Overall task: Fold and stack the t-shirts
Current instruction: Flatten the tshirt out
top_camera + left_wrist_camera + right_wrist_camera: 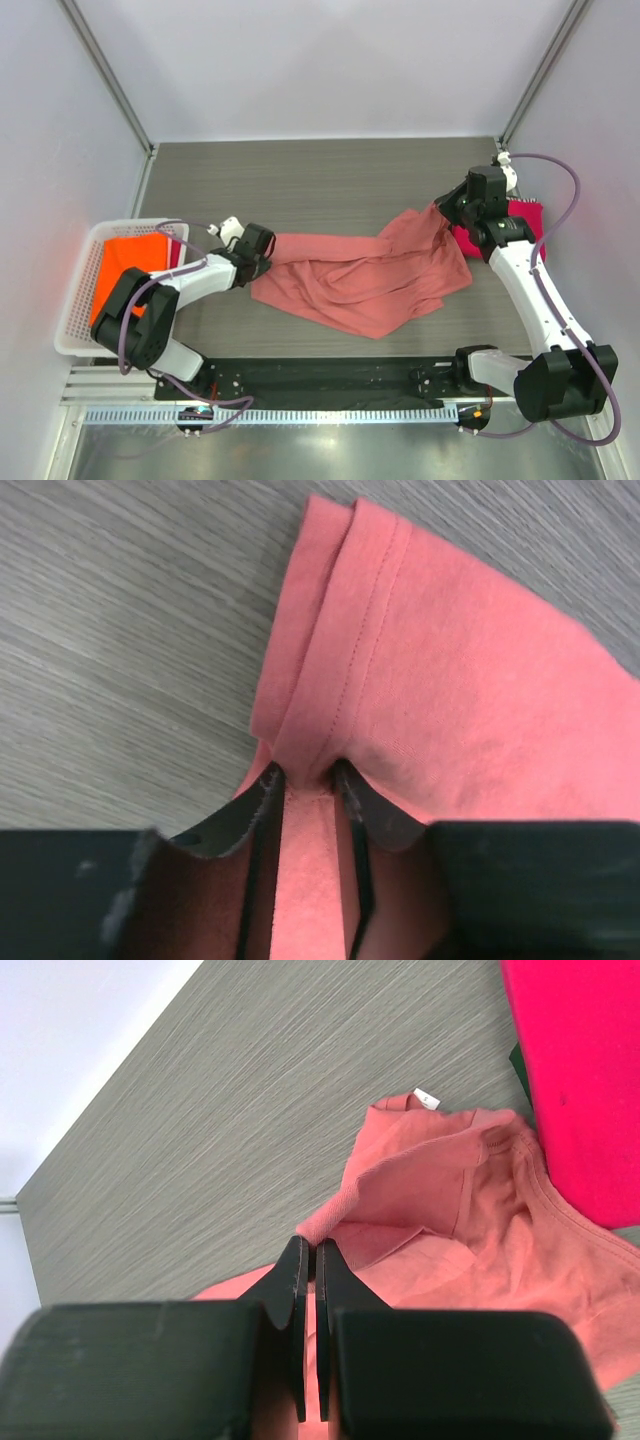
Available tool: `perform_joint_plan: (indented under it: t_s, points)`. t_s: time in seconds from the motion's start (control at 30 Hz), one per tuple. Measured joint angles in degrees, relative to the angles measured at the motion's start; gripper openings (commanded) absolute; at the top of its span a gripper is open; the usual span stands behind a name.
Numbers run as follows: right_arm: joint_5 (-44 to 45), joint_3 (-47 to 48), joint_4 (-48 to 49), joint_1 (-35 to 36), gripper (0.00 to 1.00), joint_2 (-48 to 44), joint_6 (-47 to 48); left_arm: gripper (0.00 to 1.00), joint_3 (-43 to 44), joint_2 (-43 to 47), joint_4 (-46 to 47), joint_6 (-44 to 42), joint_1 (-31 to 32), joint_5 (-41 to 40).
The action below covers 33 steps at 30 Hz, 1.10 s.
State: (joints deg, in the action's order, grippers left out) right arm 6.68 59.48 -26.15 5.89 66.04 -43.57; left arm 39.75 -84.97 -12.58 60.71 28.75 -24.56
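The salmon-pink t-shirt lies crumpled across the middle of the table, stretched between both grippers. My left gripper is shut on a hemmed edge at its left end; the hem bunches between the jaws. My right gripper is shut on a fold at its upper right end, near the collar with a white tag. The magenta t-shirt lies folded at the far right under the right arm and shows in the right wrist view. The bright orange t-shirt lies in the basket.
A white lattice basket stands at the table's left edge. White enclosure walls rise at the back and on both sides. The arm bases and a black rail run along the near edge.
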Motion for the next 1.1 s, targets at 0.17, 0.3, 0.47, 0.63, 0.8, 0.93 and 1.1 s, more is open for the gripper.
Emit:
perform_joint_plan:
  t_s: [0.17, 0.3, 0.47, 0.63, 0.8, 0.93, 1.1]
  points:
    - [0.0, 0.0, 0.0, -0.1, 0.01, 0.0, 0.2, 0.0, 0.3, -0.7, 0.0, -0.2, -0.2, -1.9]
    - [0.1, -0.2, 0.0, -0.4, 0.01, 0.0, 0.4, 0.04, 0.4, 0.8, -1.6, -0.7, -1.1, -2.6]
    - [0.5, -0.2, 0.0, -1.2, 0.01, 0.0, 0.4, 0.21, 2.8, 3.9, -6.4, -2.6, -1.4, -2.7]
    - [0.5, -0.2, 0.0, -1.6, 0.01, 0.0, 0.5, 0.28, 6.5, 4.2, -9.2, -4.2, -1.9, -2.6]
    - [0.4, -0.2, 0.0, -1.6, 0.01, 0.0, 0.5, 0.23, 6.5, 2.1, -10.0, -5.2, -3.8, -1.7]
    - [0.4, -0.3, 0.0, -1.9, 0.01, 0.0, 0.8, 0.36, 6.5, -0.2, -10.2, -6.1, -4.5, -0.6]
    - [0.4, -0.3, 0.0, -2.3, 0.01, 0.0, 1.0, 0.36, 6.1, -0.7, -9.8, -6.8, -4.5, 1.7]
